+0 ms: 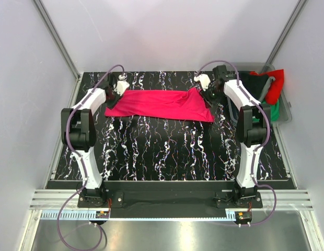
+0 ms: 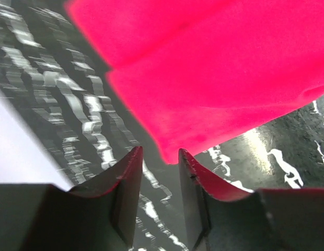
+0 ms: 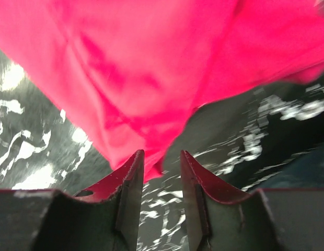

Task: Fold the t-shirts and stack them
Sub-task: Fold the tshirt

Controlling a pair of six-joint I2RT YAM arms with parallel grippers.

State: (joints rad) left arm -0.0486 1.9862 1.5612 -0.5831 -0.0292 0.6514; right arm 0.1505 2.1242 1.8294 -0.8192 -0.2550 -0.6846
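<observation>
A crimson-pink t-shirt (image 1: 162,104) lies folded in a long band across the far part of the black marbled table (image 1: 167,151). My left gripper (image 1: 116,90) is at the band's near left corner; in the left wrist view it (image 2: 159,155) is open, with a corner of the shirt (image 2: 214,78) just beyond the fingertips and nothing between them. My right gripper (image 1: 206,88) is at the band's far right end; in the right wrist view it (image 3: 162,157) is open, with a shirt edge (image 3: 141,89) hanging just ahead of the jaws, not clamped.
A grey plastic bin (image 1: 284,107) stands at the far right, holding black (image 1: 254,81), red (image 1: 277,83) and green (image 1: 276,112) t-shirts. White walls and metal posts enclose the table's far and side edges.
</observation>
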